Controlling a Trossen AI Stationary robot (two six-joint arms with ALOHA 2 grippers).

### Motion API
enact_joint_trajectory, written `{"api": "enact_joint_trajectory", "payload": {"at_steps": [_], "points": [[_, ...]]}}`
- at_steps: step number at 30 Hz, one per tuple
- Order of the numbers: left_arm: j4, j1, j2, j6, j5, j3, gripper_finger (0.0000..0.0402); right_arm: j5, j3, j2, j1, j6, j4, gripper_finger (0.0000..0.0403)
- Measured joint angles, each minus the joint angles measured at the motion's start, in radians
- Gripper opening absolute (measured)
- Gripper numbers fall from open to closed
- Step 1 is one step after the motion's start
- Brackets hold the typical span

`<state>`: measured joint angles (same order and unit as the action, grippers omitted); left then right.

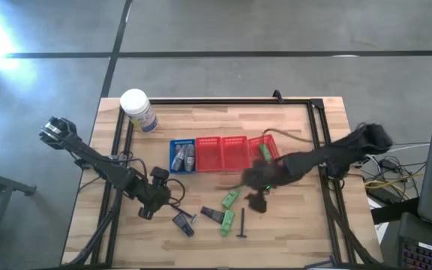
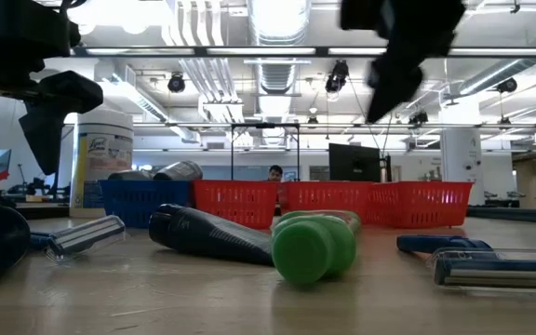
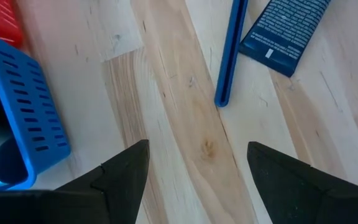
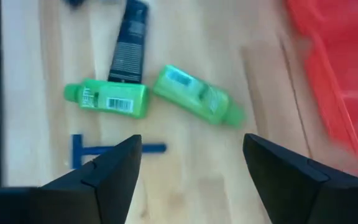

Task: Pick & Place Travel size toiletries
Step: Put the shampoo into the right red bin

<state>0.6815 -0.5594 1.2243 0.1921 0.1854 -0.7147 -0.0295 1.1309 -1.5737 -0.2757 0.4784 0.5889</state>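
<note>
Right wrist view shows the right gripper (image 4: 188, 158), jaws spread and empty, hovering over the table (image 4: 253, 155) with the nearer green bottle (image 4: 196, 94) lying slantwise just ahead of them.

green bottles (image 4: 194, 94), black tube (image 4: 129, 43), lying flat
</note>
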Motion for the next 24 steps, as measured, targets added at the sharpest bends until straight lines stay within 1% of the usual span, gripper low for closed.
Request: {"api": "enact_joint_trajectory", "payload": {"at_steps": [3, 7, 9, 12, 14, 19, 22, 24], "points": [[0.0, 0.0, 0.0, 0.0, 0.0, 0.0, 0.0275, 0.001, 0.135, -0.151, -0.008, -0.216, 0.044, 0.0265], [0.0, 0.0, 0.0, 0.0, -0.002, 0.0, 0.0275, -0.014, 0.319, -0.326, -0.008, -0.493, 0.22, 0.0261], [0.0, 0.0, 0.0, -0.001, -0.003, 0.0, 0.0275, -0.023, 0.38, -0.395, -0.008, -0.615, 0.296, 0.0265], [0.0, 0.0, 0.0, -0.001, -0.003, 0.0, 0.0275, -0.023, 0.421, -0.457, -0.009, -0.756, 0.312, 0.0277], [0.0, 0.0, 0.0, 0.001, -0.004, 0.0, 0.0275, -0.023, 0.436, -0.481, -0.009, -0.808, 0.291, 0.0287], [0.0, 0.0, 0.0, 0.031, -0.004, 0.0, 0.0275, -0.024, 0.432, -0.528, 0.002, -0.873, 0.268, 0.031], [0.0, 0.001, 0.0, 0.042, -0.003, 0.0, 0.0275, -0.02, 0.427, -0.544, 0.011, -0.911, 0.256, 0.0316], [-0.001, 0.001, 0.0, 0.042, -0.001, 0.0, 0.0275, -0.012, 0.424, -0.56, 0.022, -0.902, 0.258, 0.0315]]}}
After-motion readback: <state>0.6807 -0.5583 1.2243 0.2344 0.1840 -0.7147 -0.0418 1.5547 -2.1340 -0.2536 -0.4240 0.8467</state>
